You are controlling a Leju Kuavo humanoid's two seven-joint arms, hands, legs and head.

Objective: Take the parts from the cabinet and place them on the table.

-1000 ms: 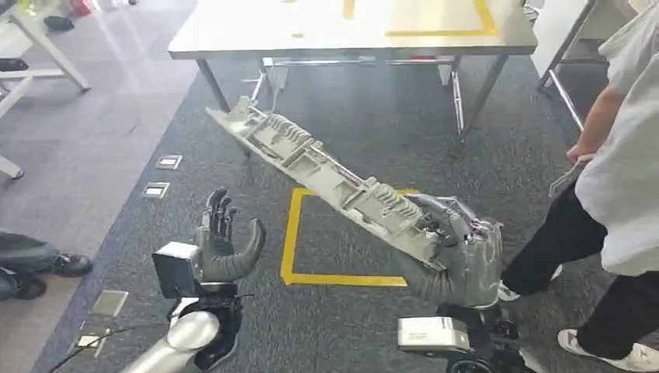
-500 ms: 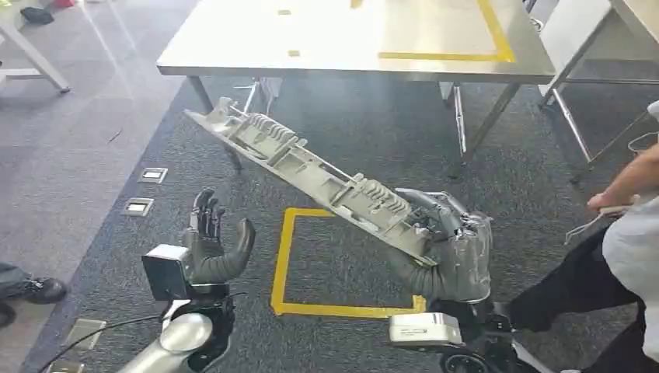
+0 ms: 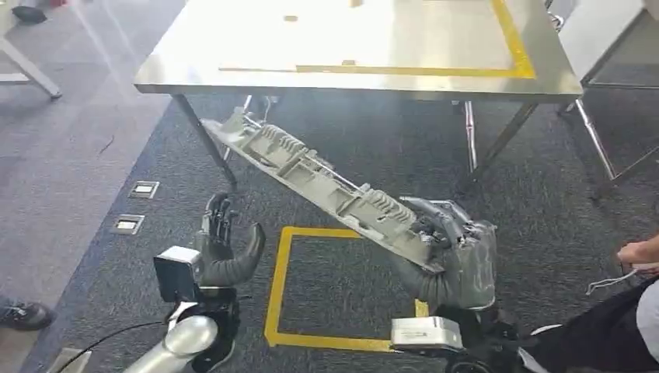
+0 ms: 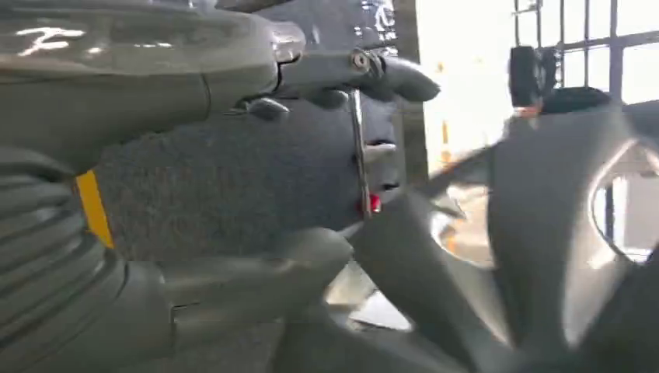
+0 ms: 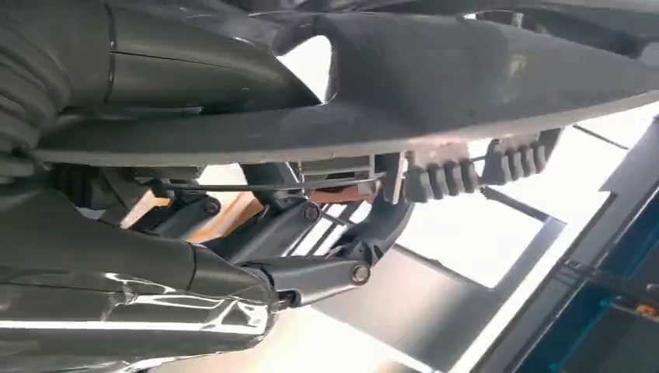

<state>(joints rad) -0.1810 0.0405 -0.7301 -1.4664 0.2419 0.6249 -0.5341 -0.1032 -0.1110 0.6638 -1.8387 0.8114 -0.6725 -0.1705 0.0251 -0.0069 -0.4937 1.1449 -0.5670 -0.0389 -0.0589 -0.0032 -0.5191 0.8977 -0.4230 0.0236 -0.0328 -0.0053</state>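
A long grey ribbed plastic part (image 3: pixel 315 172) slants through the air in the head view, and my right hand (image 3: pixel 455 252) grips its near end. Its far end stops short of the front edge of the steel table (image 3: pixel 233 47), which carries a yellow tape outline. From the right wrist the same part (image 5: pixel 466 85) crosses as a dark bar with my fingers (image 5: pixel 311 272) wrapped beneath it. My left hand (image 3: pixel 225 249) is raised lower left with its fingers apart and nothing in it; its thumb (image 4: pixel 256 272) shows close up in the left wrist view.
A yellow tape square (image 3: pixel 311 287) marks the dark carpet below the part. Table legs (image 3: pixel 198 136) stand ahead left and right. A person's hand (image 3: pixel 637 252) and dark trouser leg sit at the right edge. Floor sockets (image 3: pixel 136 190) lie left, and a second table's frame (image 3: pixel 602 144) stands right.
The whole view has shifted: the table now looms closer and larger, and the person has slid toward the right edge. The part's far end now shows closer to the table edge. Both hands keep their poses.
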